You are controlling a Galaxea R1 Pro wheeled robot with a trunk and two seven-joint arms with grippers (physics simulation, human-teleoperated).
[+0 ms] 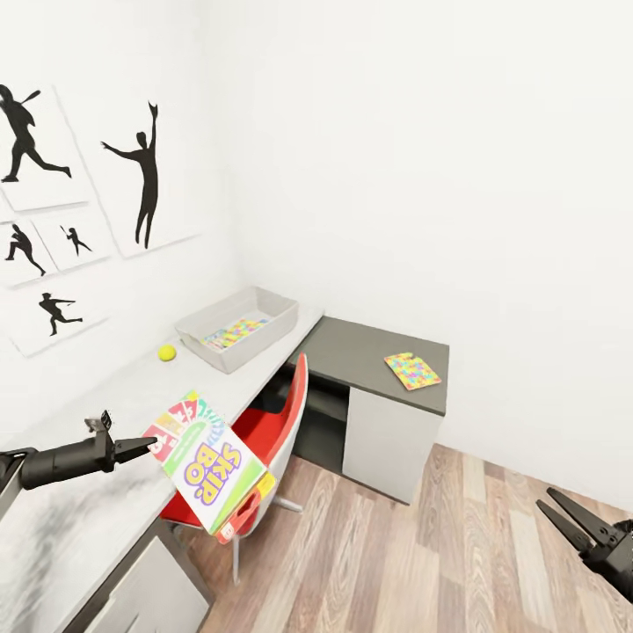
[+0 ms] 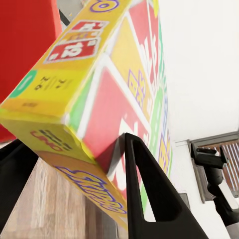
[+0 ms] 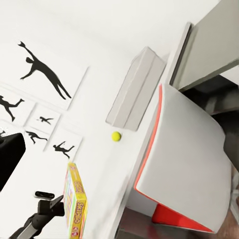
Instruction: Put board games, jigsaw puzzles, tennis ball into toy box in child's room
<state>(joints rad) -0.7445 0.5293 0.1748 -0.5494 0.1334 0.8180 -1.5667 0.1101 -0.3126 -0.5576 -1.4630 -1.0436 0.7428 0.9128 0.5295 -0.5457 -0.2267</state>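
Grey toy box [image 1: 264, 309]: one jigsaw puzzle [image 1: 234, 333] inside | left jaws clamp Skip-Bo box [image 1: 209, 462] | right jaws spread, empty

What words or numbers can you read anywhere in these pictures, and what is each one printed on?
"SKIP BO": large purple letters on the face of the Skip-Bo box held in the left pincer.
"12": on a red card pictured on the box's yellow edge, left wrist view.
"UNO": small red print on the adjoining side of the box.
The remaining fine print on the box is too small or blurred to read.
The wall pictures are silhouettes without text.
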